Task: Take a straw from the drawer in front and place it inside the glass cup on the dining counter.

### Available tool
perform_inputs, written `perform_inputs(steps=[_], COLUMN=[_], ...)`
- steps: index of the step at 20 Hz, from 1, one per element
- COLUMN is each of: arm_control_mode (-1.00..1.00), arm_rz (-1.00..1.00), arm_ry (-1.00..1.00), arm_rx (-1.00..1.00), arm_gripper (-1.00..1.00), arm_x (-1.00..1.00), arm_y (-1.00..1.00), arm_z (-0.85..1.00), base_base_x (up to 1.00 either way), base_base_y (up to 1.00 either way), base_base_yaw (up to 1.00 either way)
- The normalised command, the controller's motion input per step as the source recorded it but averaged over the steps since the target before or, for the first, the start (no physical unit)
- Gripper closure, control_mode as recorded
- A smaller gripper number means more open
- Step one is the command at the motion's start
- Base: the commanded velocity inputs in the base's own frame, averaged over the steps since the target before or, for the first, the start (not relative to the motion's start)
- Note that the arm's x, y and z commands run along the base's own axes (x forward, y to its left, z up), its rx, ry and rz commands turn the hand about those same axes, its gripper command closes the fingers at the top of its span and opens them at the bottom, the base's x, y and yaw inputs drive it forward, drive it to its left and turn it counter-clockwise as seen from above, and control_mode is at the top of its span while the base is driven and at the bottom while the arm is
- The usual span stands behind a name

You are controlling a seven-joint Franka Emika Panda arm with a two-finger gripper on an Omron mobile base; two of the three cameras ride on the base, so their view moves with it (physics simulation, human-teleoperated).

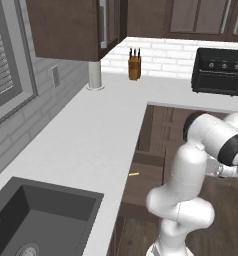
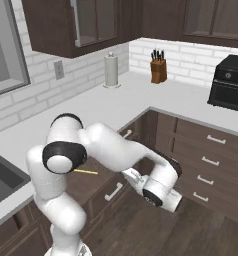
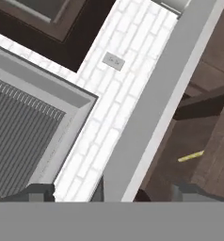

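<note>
The drawer (image 1: pixel 148 182) stands pulled out under the white worktop, its dark brown inside showing. A thin yellow straw (image 1: pixel 134 174) lies in it near the worktop's edge, also seen in the right base view as the straw (image 2: pixel 86 172) inside the drawer (image 2: pixel 93 184). In the hand view my gripper (image 3: pixel 114 193) is open, its two fingertips wide apart with nothing between them. There the straw (image 3: pixel 190 156) lies up and to the right of it in the drawer (image 3: pixel 180 136), some way off. The glass cup and the dining counter are out of view.
An L-shaped white worktop (image 1: pixel 91 135) holds a dark sink (image 1: pixel 41 220), a paper towel roll (image 2: pixel 111 70), a knife block (image 1: pixel 135 65) and a black toaster oven (image 1: pixel 218 71). Narrower drawers (image 2: pixel 206 160) line the right. Wall cabinets hang overhead. A window (image 3: pixel 24 122) is in the wall.
</note>
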Motion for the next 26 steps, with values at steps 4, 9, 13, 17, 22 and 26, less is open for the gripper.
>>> perform_inputs(steps=[4,9,13,17,22,26], arm_control_mode=[-1.00,-1.00,-1.00,-1.00,-1.00,-1.00], arm_rz=[0.00,0.00,0.00,0.00,0.00,0.01], arm_ry=[0.33,0.34,0.38,0.41,0.38,0.18], arm_rx=[-0.14,-0.17,-0.06,-0.02,-0.02,-0.05], arm_gripper=[-1.00,-1.00,-1.00,-1.00,-1.00,-1.00], arm_x=[0.34,0.34,0.39,0.45,0.31,0.19], arm_y=[0.39,0.49,0.40,0.31,0.32,0.10], arm_z=[0.10,0.00,0.00,0.02,-0.17,-0.24], base_base_x=[0.00,0.00,0.00,0.00,0.00,0.00], base_base_y=[0.00,0.00,0.00,0.00,0.00,0.00], base_base_yaw=[0.00,0.00,0.00,0.00,0.00,0.00])
